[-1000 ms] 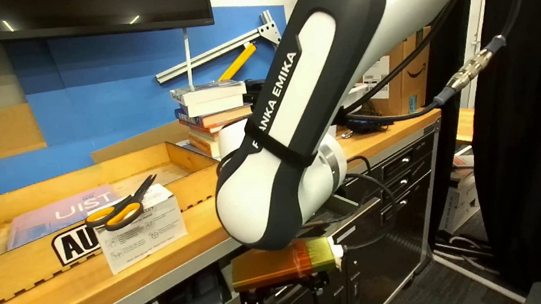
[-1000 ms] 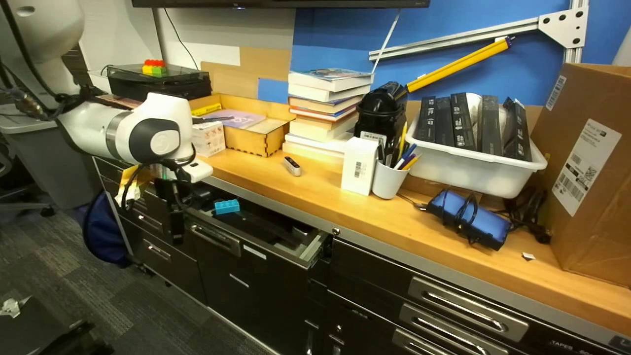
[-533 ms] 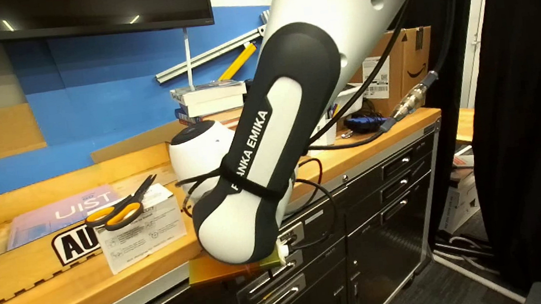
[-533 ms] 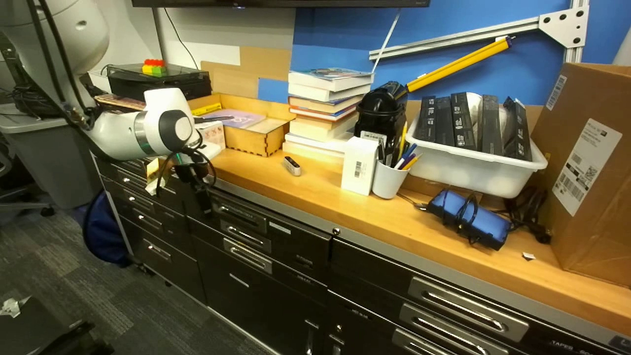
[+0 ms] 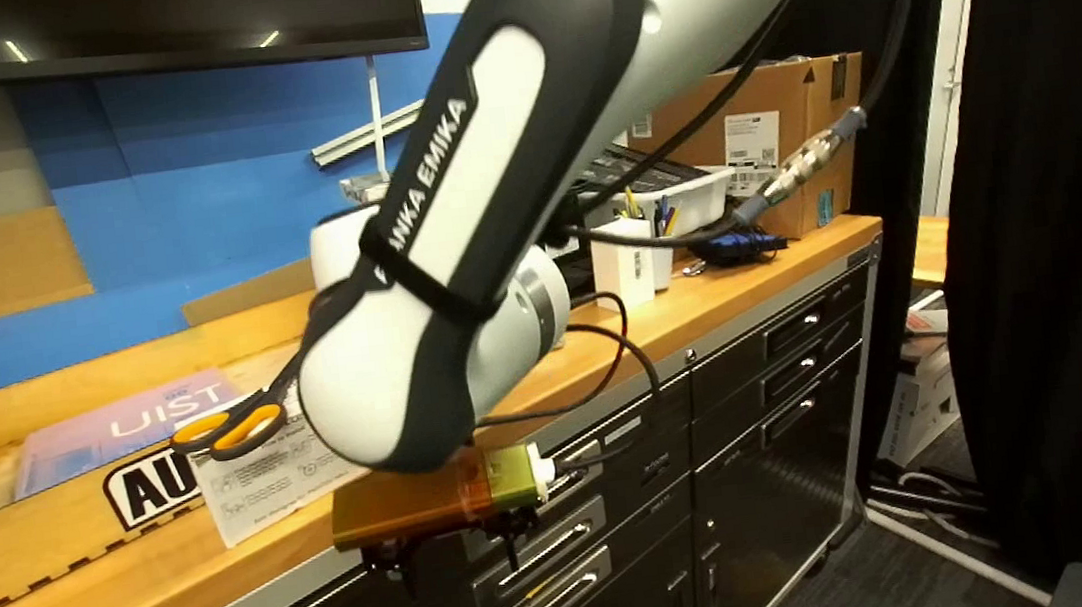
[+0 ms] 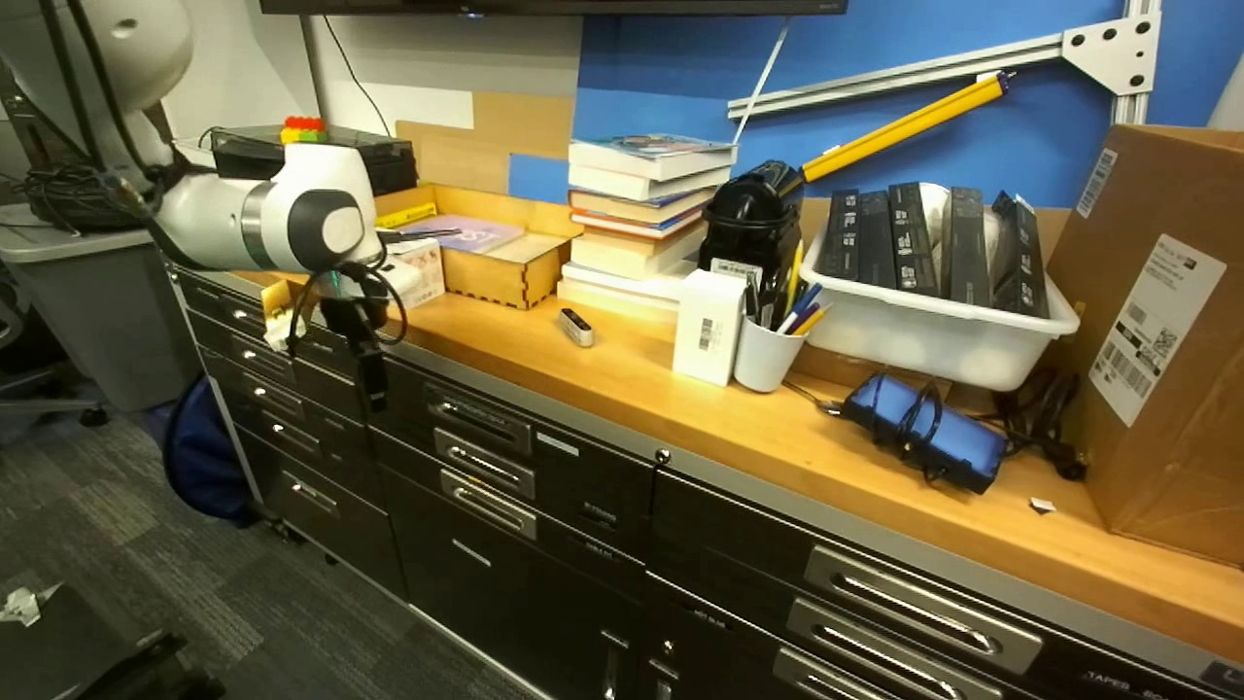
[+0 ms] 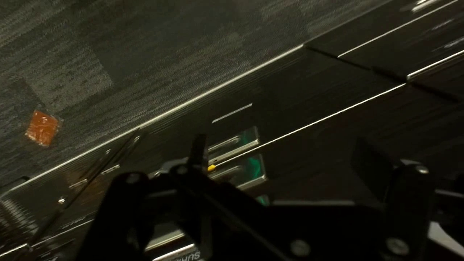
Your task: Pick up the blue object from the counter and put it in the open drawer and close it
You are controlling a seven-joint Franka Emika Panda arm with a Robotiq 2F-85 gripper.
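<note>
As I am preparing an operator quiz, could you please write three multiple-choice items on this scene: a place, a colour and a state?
1. Where do the scissors lie?
A on the books
B on the printed white box
C in the white bin

2. What colour is the small scrap in the wrist view?
A orange
B green
C white

3. How does the white-labelled top drawer stand?
A half open
B fully open
C shut

1 B: an exterior view shows them resting on its top.
2 A: its surface shows orange there.
3 C: its front sits flush, with no inside showing.
</note>
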